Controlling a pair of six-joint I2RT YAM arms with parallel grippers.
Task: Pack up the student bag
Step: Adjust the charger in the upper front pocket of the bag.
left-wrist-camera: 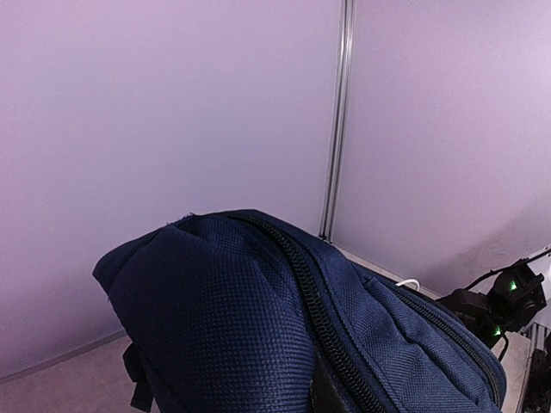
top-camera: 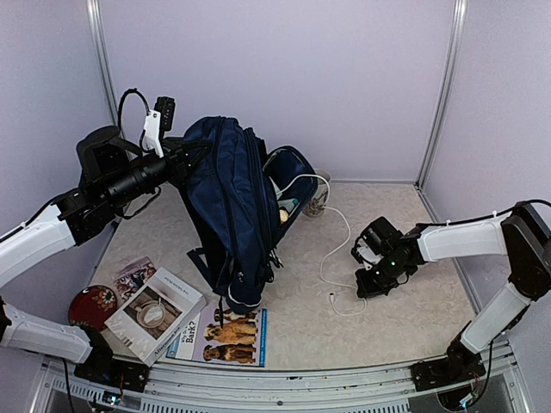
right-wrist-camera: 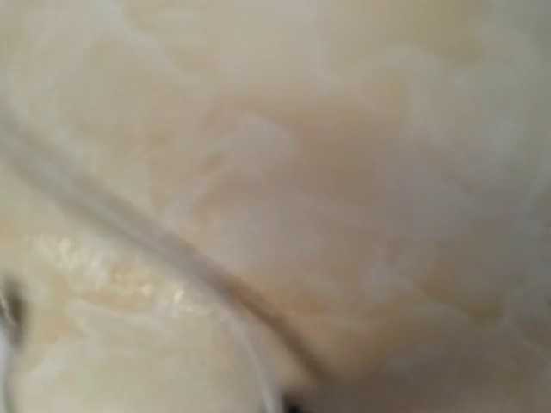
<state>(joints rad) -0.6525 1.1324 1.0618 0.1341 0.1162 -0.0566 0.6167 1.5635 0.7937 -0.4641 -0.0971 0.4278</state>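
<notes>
The student bag (top-camera: 228, 206) is a navy backpack standing upright left of centre, its front pocket gaping toward the right. My left gripper (top-camera: 181, 162) is shut on the bag's top edge; in the left wrist view navy fabric and a black zipper (left-wrist-camera: 344, 344) fill the bottom and hide the fingers. A white cable (top-camera: 331, 249) runs from the open pocket across the table. My right gripper (top-camera: 368, 284) points down at the table beside the cable's near end. The right wrist view is a blurred close view of the tabletop (right-wrist-camera: 344, 129) with the cable (right-wrist-camera: 250, 353); its fingers do not show.
A glass jar (top-camera: 317, 202) stands behind the bag's pocket. Near the front left lie a book with a dish on its cover (top-camera: 155, 314), a dog book (top-camera: 225, 335), a small booklet (top-camera: 133, 274) and a red disc (top-camera: 90, 305). Purple walls close the back and sides.
</notes>
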